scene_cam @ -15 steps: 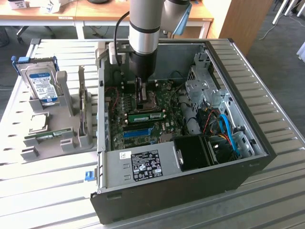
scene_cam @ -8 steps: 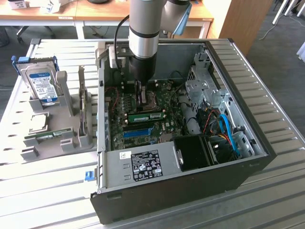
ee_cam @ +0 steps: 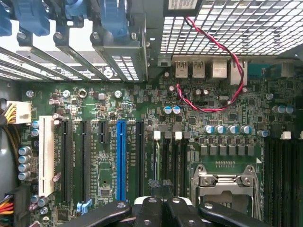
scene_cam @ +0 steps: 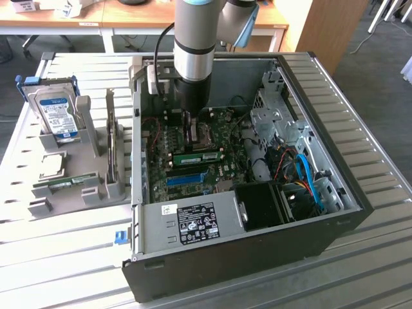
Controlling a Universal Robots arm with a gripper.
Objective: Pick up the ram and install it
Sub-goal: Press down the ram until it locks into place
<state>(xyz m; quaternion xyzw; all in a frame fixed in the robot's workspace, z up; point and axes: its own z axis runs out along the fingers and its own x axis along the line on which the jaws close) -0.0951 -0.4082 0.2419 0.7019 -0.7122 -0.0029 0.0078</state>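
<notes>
While the gripper point(scene_cam: 191, 132) hangs low inside the open computer case point(scene_cam: 257, 257) over the motherboard point(ee_cam: 142, 156), its fingers point(ee_cam: 156, 213) pressed together on nothing visible, the ram point(scene_cam: 197, 157) stands on edge in a memory slot just beside it, its long axis running from the exterior view's left to right.

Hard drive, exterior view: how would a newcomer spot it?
Left of the open computer case in the exterior view sits a grey holder. The hard drive stands upright at its far end, the only part with a blue-and-white label, unlike the flat silver processor chip nearer the camera.
</notes>
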